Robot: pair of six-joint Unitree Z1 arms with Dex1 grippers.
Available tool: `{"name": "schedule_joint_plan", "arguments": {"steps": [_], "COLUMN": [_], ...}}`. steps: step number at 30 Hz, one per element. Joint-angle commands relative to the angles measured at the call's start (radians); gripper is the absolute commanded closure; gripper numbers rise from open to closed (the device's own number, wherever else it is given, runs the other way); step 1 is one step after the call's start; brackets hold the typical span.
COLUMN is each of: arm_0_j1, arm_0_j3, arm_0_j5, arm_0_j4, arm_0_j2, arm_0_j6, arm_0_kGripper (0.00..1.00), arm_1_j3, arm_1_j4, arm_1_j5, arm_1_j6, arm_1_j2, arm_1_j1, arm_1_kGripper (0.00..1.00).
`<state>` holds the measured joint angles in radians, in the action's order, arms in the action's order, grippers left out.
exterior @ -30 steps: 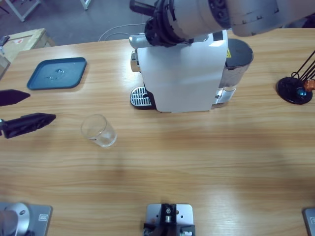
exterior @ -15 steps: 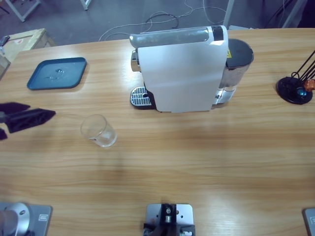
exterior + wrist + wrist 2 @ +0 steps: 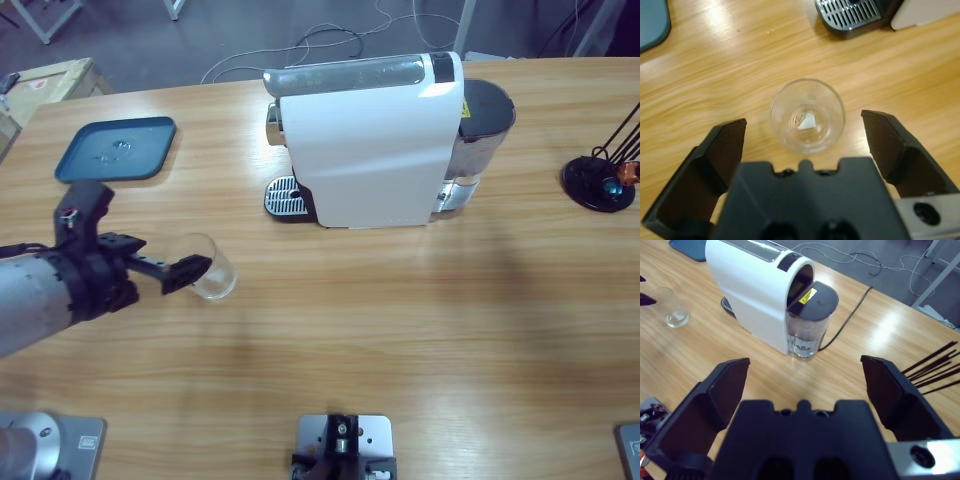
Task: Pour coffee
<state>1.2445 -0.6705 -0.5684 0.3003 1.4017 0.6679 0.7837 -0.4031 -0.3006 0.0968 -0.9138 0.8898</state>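
While agape, left pincer [image 3: 802, 137] near glass [image 3: 807, 115]

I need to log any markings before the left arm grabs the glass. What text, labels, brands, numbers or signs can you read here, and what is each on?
None can be read.
Yellow sticker on the coffee machine, beside its water tank: a warning-type label, print too small to read.
Glass tumbler just beyond the open jaws of the left end effector: faint marks on the glass, not legible.
Blue tray: no text visible.
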Motion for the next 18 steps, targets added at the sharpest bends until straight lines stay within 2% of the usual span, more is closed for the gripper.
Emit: {"name": "schedule_joint_plan", "arguments": {"steps": [1,12,15,18], "arm_0_j1": [0.015,0.025,0.039,0.06], "arm_0_j3": [0.054,0.087,0.085,0.084], "arm_0_j5": [-0.05,-0.157,-0.169,-0.179], "arm_0_j4": [-0.127,-0.212,-0.245,-0.252], "arm_0_j2": [0.159,0.315,0.356,0.379], "arm_0_j6": [0.065,0.226,0.249,0.287], "arm_0_kGripper": [0.004,0.042,0.156,0.187], "arm_1_j3": [-0.051,-0.052,-0.05,-0.049], "arm_1_j4": [-0.041,-0.114,-0.143,-0.157], "arm_1_j5": [-0.023,-0.029,-0.029,-0.029], "arm_1_j6": [0.016,0.044,0.051,0.054], "arm_1_j2": [0.046,0.087,0.107,0.121], "arm_1_j1": [0.005,-0.002,-0.008,-0.024], "arm_1_kGripper": [0.0,0.0,0.0,0.0]}}
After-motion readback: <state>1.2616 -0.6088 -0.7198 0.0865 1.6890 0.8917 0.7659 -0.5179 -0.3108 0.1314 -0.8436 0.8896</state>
